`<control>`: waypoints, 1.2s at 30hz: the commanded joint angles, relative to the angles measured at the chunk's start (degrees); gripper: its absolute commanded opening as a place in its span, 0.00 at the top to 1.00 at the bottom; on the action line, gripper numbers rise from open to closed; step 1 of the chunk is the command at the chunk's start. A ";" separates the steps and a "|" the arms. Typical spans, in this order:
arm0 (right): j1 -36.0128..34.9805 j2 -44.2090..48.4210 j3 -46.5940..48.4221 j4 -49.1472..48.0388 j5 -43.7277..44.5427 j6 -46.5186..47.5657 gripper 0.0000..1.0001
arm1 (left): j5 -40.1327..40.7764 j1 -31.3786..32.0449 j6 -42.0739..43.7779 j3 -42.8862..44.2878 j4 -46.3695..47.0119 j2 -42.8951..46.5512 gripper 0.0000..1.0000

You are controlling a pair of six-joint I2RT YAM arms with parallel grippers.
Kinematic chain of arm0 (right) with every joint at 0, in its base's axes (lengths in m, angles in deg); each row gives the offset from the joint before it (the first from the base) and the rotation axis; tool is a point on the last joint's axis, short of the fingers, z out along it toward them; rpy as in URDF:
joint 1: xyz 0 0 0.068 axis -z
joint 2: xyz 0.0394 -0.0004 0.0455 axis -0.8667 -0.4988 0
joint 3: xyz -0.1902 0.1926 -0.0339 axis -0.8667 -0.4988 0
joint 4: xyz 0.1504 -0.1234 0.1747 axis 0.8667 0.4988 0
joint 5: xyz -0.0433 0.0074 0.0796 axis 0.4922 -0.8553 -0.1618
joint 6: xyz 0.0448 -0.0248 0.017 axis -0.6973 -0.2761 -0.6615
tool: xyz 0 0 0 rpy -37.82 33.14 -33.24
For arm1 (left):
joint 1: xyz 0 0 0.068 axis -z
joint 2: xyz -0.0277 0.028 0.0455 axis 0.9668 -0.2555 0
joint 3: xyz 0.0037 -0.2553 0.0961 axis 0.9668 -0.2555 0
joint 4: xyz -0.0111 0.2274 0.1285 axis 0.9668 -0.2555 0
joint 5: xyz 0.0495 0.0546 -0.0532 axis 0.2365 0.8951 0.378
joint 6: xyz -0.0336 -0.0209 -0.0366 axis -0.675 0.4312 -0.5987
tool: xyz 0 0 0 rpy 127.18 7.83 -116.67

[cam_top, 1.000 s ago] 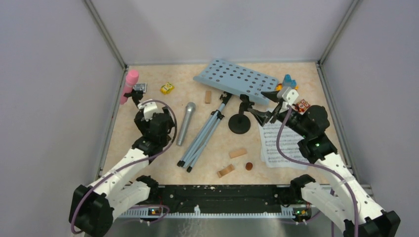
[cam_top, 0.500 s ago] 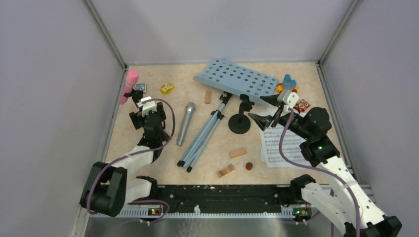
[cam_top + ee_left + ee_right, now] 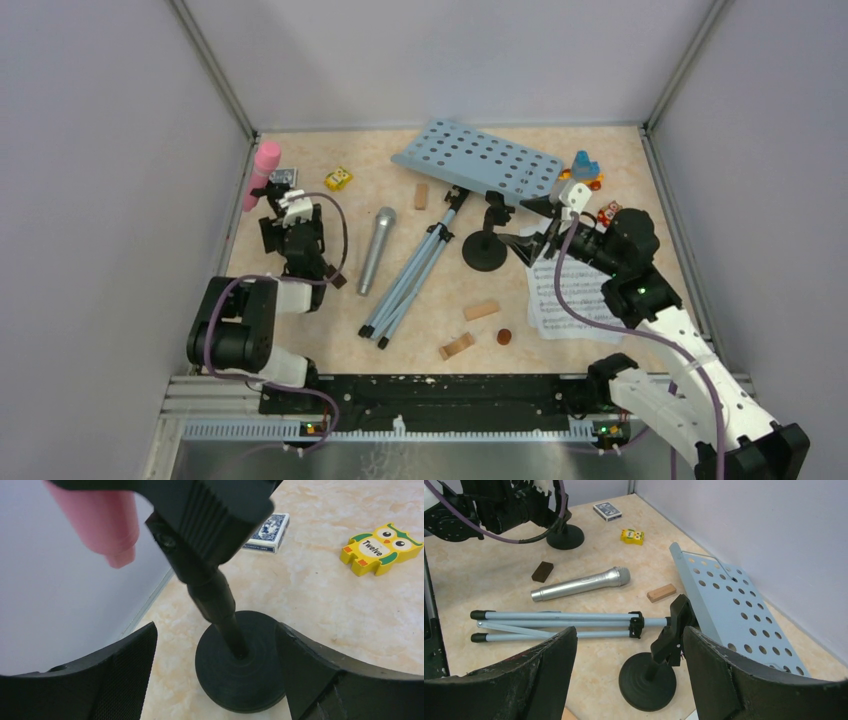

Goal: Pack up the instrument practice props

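Up close, the left tool (image 3: pixel 216 635) stands wide astride the black mic holder (image 3: pixel 240 675), pink microphone (image 3: pixel 107 520) clipped above; overhead hides that. The right tool (image 3: pixel 629 635), wide and empty, faces the second holder (image 3: pixel 647 680)

I'm working in a robot test cell, a lab by the look of it: plain pale lilac panel walls (image 3: pixel 100 150) on grey metal corner posts (image 3: pixel 215 70) box in a beige marbled tabletop (image 3: pixel 425 310), with a black mounting rail (image 3: pixel 450 385) along its near edge.
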 commanded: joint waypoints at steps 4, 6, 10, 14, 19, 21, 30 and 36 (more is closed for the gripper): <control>-0.39 -1.23 5.59 1.03 -0.94 1.72 0.24 | -3.88 -2.17 6.19 6.26 9.29 -6.56 0.12; -0.39 -1.69 6.07 1.21 -0.91 1.90 0.24 | -3.63 -2.95 6.72 7.50 10.43 -8.57 0.13; -0.39 -2.73 6.61 1.00 -1.10 1.82 0.24 | -4.36 -3.70 7.02 10.38 8.48 -10.37 0.22; -0.35 -3.38 7.14 1.26 -1.20 1.88 0.24 | -4.86 -4.66 6.79 12.59 6.24 -11.57 0.34; -0.37 -3.45 7.44 1.86 -1.15 2.21 0.24 | -6.40 -5.44 4.81 15.14 2.13 -12.50 0.47; -0.35 -3.36 7.40 2.14 -1.11 2.49 0.24 | -8.98 -5.37 5.55 15.30 1.98 -12.55 0.51; -0.33 -2.89 6.67 2.12 -1.11 2.70 0.24 | -13.61 -5.42 5.30 11.67 2.59 -9.61 0.86; -0.38 -1.73 5.60 1.61 -1.11 2.39 0.24 | -13.87 -3.31 4.68 7.79 3.49 -4.74 1.00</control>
